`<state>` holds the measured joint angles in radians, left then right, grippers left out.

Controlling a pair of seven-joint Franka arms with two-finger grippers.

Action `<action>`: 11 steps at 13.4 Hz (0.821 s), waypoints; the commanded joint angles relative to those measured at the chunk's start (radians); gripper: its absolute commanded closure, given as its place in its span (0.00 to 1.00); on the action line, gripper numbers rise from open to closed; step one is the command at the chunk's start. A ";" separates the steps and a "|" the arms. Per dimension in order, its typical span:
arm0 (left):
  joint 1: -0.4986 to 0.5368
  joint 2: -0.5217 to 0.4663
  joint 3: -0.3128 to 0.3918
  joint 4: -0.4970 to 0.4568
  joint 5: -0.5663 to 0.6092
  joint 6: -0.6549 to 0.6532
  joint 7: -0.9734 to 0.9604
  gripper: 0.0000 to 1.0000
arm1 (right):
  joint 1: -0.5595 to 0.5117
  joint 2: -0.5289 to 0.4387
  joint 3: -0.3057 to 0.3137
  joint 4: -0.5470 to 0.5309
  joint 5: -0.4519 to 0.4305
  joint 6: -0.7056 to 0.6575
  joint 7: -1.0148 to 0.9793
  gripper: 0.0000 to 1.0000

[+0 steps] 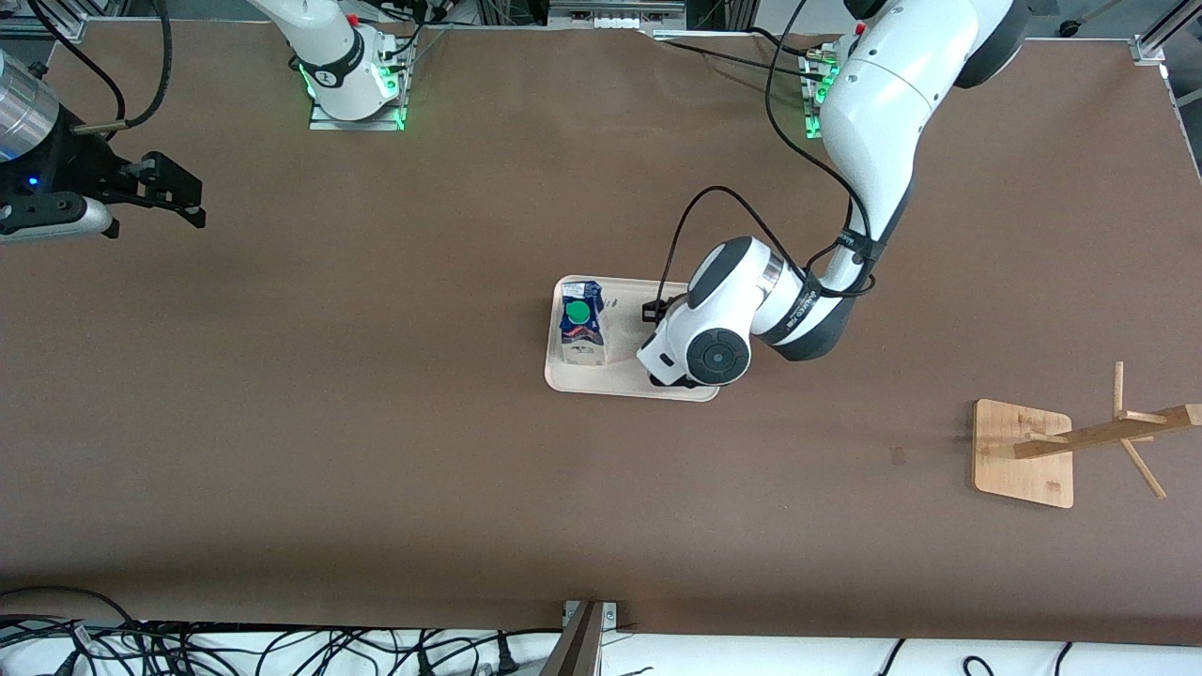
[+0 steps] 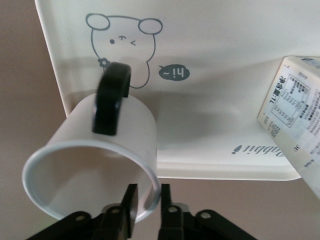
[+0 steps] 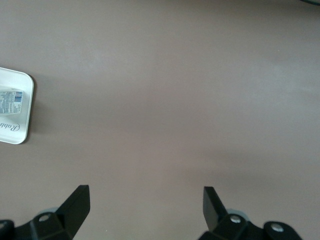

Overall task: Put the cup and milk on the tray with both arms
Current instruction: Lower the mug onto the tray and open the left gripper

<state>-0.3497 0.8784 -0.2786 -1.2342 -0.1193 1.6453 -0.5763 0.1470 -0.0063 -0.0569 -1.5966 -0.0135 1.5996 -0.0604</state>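
Observation:
The cream tray (image 1: pixel 629 377) lies mid-table. The milk (image 1: pixel 582 326) stands upright on the tray, at its end toward the right arm. In the left wrist view the white cup (image 2: pixel 115 150) with its black handle (image 2: pixel 112 97) is at a corner of the tray (image 2: pixel 210 35), beside the bunny drawing, with the milk (image 2: pixel 300 115) farther along. I cannot tell if its base touches. My left gripper (image 2: pixel 148 200) is opening at the cup's rim, one finger inside, one outside. In the front view the left wrist hides the cup. My right gripper (image 1: pixel 174 192) is open and empty, waiting over bare table.
A wooden rack (image 1: pixel 1024 453) with angled pegs stands toward the left arm's end, nearer the camera than the tray. Cables lie along the table's near edge (image 1: pixel 282 648). The right wrist view shows brown table and a tray corner (image 3: pixel 15 131).

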 commanded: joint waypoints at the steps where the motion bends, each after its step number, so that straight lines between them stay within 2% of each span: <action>1: -0.009 0.016 0.007 0.035 0.021 -0.009 0.000 0.00 | -0.006 0.008 0.006 0.020 -0.006 -0.007 0.011 0.00; 4: -0.005 0.005 0.007 0.038 0.023 -0.012 -0.004 0.00 | -0.006 0.008 0.008 0.020 -0.006 -0.007 0.011 0.00; 7: 0.032 -0.059 0.007 0.048 0.026 -0.071 -0.008 0.00 | -0.006 0.006 0.008 0.020 -0.006 -0.007 0.011 0.00; 10: 0.074 -0.169 0.015 0.058 0.038 -0.185 -0.001 0.00 | -0.006 0.008 0.008 0.020 -0.006 -0.007 0.011 0.00; 11: 0.080 -0.235 0.016 0.053 0.108 -0.196 0.001 0.00 | -0.006 0.008 0.008 0.020 -0.006 -0.007 0.011 0.00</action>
<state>-0.2785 0.7664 -0.2700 -1.1582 -0.0956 1.4887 -0.5778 0.1470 -0.0062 -0.0569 -1.5964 -0.0135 1.5996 -0.0602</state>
